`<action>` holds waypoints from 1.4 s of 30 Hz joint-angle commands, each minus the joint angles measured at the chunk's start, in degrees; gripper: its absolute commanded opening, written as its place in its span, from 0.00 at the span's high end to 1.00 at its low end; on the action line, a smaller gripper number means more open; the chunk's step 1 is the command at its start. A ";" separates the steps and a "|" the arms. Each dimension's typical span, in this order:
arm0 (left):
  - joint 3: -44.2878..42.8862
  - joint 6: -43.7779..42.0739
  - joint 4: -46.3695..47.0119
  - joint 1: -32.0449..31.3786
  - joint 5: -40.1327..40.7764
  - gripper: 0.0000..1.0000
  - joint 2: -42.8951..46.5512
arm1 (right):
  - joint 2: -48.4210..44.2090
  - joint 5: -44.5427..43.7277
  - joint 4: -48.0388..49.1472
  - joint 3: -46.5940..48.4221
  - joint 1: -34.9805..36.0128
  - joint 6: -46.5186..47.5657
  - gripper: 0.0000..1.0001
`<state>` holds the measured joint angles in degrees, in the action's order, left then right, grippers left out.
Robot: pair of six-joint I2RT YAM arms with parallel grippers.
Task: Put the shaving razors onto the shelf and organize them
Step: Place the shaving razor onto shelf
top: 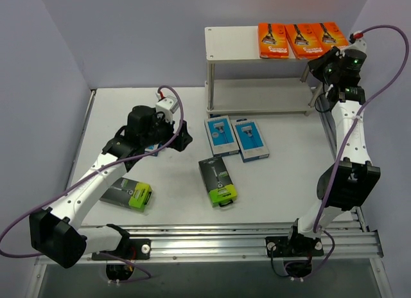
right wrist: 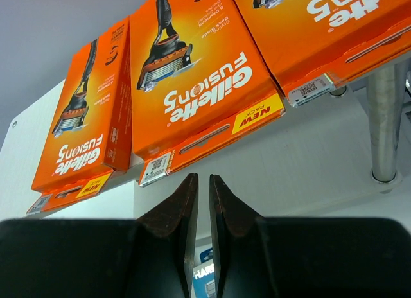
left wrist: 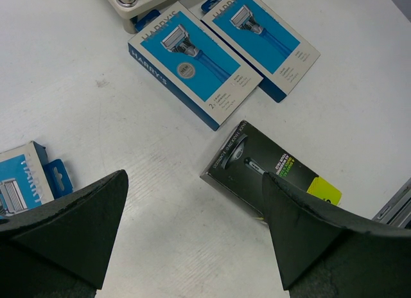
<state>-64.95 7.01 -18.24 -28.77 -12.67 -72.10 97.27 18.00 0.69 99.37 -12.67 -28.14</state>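
Note:
Three orange razor packs (top: 304, 39) lie side by side on the right part of the shelf's top board (top: 231, 44). Close up they are the orange packs (right wrist: 192, 73) on the shelf board (right wrist: 308, 150). My right gripper (top: 319, 63) (right wrist: 203, 177) is slightly open with nothing in it, just in front of their near edge. Two light blue packs (top: 220, 135) (top: 250, 139) lie on the table before the shelf, and one black pack (top: 218, 181) lies nearer. My left gripper (top: 182, 137) (left wrist: 192, 176) hangs open over bare table, between a third blue pack (left wrist: 22, 179) and the black pack (left wrist: 270, 166).
A second black pack with a lime-green end (top: 126, 194) lies at the front left beside the left arm. The shelf's lower board (top: 263, 96) carries nothing. A metal post (right wrist: 385, 124) of the shelf stands right of my right gripper. Grey walls close the table's sides and back.

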 commanded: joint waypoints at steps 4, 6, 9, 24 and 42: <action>-0.62 0.11 0.57 0.12 -1.13 0.06 0.38 | 1.51 1.51 3.70 3.55 0.62 -0.95 0.91; -0.71 0.03 0.49 0.12 -1.13 0.06 0.29 | 2.04 1.51 3.79 4.16 0.97 -0.86 0.91; -0.79 0.03 0.40 0.12 -1.22 0.06 0.29 | 3.27 1.51 3.62 5.47 1.33 -0.69 0.91; -0.97 -0.06 0.13 0.12 -1.40 0.06 0.11 | 5.48 1.42 2.04 8.65 2.47 0.54 0.92; -5.69 4.42 1.82 0.21 -1.75 0.06 0.73 | -14.54 3.80 2.65 -12.61 -0.08 1.86 0.84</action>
<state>-65.25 8.93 -18.15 -28.75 -13.58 -72.01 88.40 20.05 1.08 90.43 -12.40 -26.92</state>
